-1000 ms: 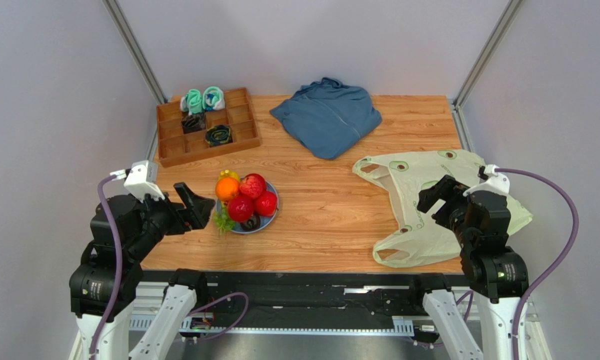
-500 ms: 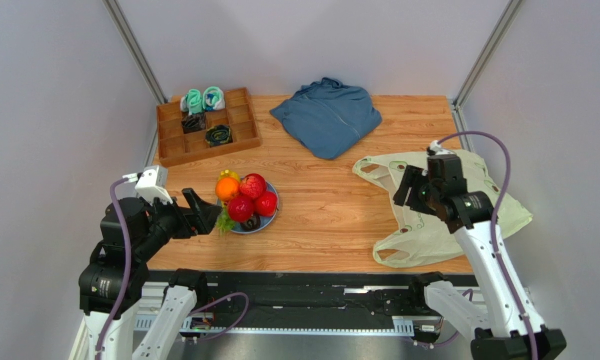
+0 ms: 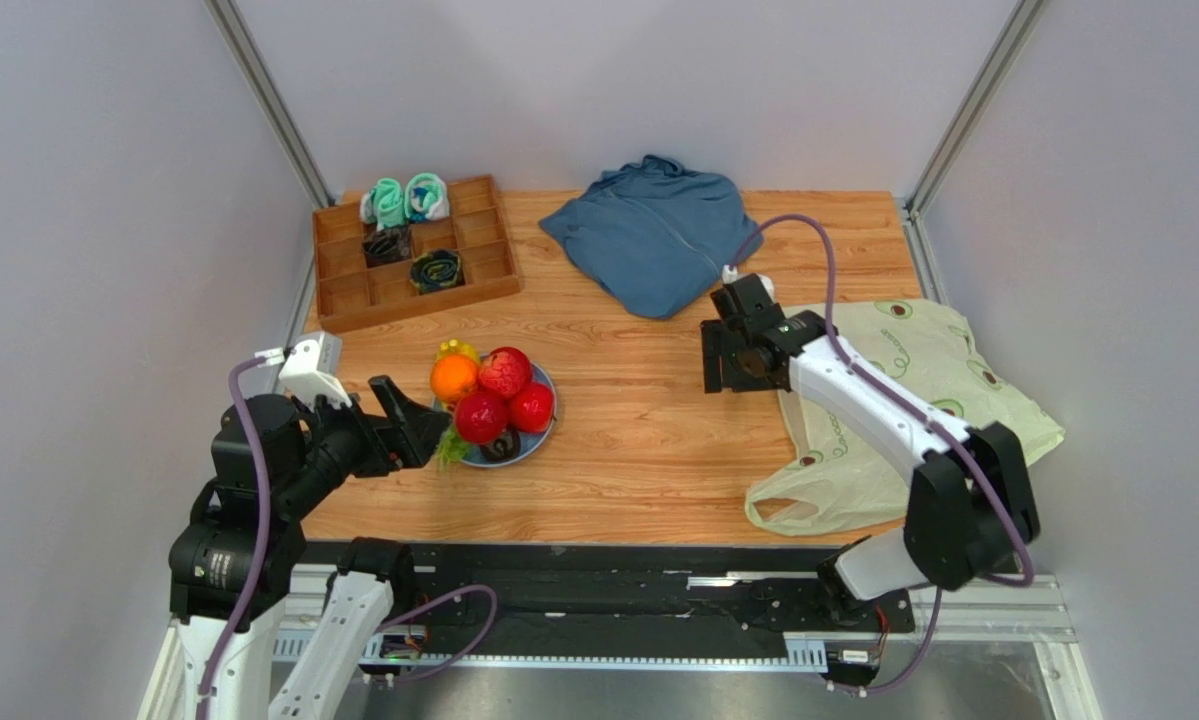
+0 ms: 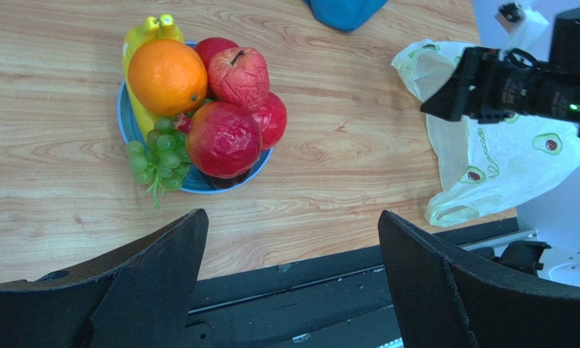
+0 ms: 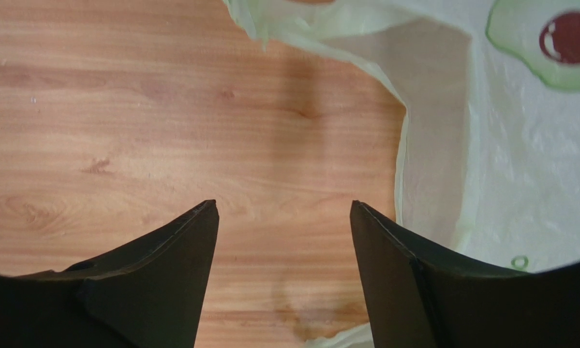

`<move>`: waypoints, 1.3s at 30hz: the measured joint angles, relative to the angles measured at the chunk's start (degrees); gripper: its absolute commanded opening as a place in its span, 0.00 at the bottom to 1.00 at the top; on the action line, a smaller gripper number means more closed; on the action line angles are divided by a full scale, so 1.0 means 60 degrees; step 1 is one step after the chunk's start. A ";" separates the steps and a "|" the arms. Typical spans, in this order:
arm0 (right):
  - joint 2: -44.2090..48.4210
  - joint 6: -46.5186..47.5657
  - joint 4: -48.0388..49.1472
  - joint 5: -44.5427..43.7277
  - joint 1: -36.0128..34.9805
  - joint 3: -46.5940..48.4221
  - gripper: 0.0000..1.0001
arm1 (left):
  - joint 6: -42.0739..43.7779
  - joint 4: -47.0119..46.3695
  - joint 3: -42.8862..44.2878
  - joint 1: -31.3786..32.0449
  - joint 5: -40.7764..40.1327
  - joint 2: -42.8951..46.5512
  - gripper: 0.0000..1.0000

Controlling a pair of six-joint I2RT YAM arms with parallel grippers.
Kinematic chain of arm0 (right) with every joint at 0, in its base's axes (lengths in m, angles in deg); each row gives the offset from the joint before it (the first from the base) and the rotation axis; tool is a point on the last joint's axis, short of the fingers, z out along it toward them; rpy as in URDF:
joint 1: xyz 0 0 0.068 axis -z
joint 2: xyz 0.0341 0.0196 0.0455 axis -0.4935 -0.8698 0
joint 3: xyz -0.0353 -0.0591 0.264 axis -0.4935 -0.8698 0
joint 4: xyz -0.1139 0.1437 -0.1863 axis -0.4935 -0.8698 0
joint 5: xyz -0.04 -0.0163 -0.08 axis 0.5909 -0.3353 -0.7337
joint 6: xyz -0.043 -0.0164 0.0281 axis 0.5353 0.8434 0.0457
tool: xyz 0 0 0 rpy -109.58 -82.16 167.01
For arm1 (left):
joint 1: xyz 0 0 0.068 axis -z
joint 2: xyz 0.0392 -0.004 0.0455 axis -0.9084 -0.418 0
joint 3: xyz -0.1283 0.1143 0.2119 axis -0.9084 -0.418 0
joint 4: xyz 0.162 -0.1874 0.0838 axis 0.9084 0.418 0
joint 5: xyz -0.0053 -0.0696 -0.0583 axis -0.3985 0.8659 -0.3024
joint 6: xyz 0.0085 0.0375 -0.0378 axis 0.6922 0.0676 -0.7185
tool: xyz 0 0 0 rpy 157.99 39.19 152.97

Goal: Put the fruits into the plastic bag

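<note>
My right gripper (image 3: 721, 365) has swung across to the bag (image 3: 936, 375)'s left edge, jaws apart and empty — left gripper (image 3: 410, 428), also wide open, creeps toward the fruits (image 3: 493, 398) still on the plate (image 4: 122, 116) — nothing bagged yet

Contents of the table, by count: four red fruits (image 4: 223, 138), one orange (image 4: 168, 76), one banana (image 4: 146, 36), one grape bunch (image 4: 158, 156) and one dark fruit (image 4: 220, 179), mostly hidden, on one plate (image 4: 195, 187); one bag (image 4: 503, 159); one garment (image 3: 653, 233); one tray (image 3: 481, 233) holding two teal socks (image 3: 387, 200) and two black socks (image 3: 437, 270).
</note>
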 measured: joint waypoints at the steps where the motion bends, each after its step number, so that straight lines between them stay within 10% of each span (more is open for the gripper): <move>1: -0.0339 0.0127 0.0168 -0.0033 0.0000 0.0168 0.75 | -0.0022 0.0007 0.0000 0.0000 -0.0007 0.0033 0.96; 15: -0.3694 0.1960 0.2980 -0.1501 0.0025 0.1253 0.72 | -0.0189 0.0033 0.0000 0.0000 -0.0142 0.0117 0.96; 18: -0.4273 0.2280 0.3293 -0.1719 0.0025 0.1512 0.40 | -0.0215 0.0073 0.0000 0.0000 -0.0219 0.0117 0.96; 19: -0.4437 0.2364 0.3355 -0.1785 0.0025 0.1632 0.11 | -0.0215 0.0084 0.0000 0.0000 -0.0237 0.0117 0.96; 21: -0.4645 0.2572 0.3439 -0.1836 0.0025 0.1814 0.00 | -0.0215 0.0087 0.0000 0.0000 -0.0291 0.0117 0.96; 39: 0.0863 0.1796 0.3577 0.4462 -0.0616 -0.0255 0.00 | -0.0765 -0.1599 -0.1344 -0.0004 0.1191 -0.0266 0.89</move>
